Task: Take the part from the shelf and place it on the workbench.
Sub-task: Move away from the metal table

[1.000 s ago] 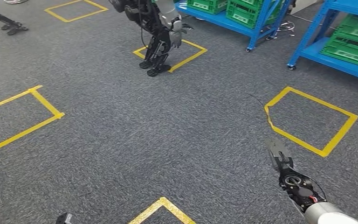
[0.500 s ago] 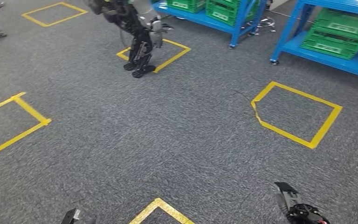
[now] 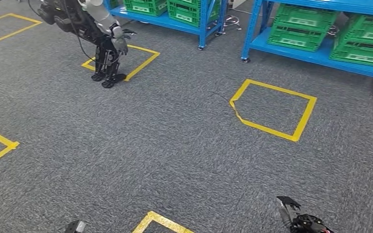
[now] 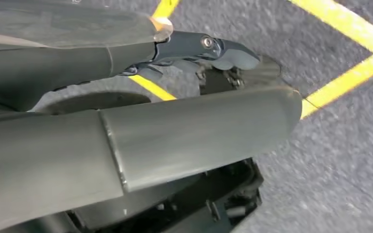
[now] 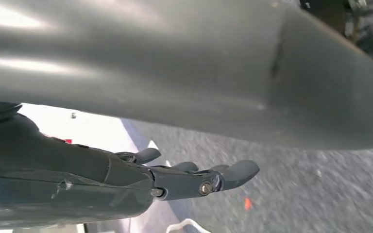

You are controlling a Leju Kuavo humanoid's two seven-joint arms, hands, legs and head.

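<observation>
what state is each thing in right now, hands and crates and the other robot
right hand: hanging low over the carpet, fingers straight and apart, holding nothing
left hand: over yellow floor tape, holding nothing
green crates: sitting on the blue shelves
other robot: standing on a taped yellow square

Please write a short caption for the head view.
Grey carpet with yellow tape squares, blue shelves holding green crates, another robot standing.
</observation>
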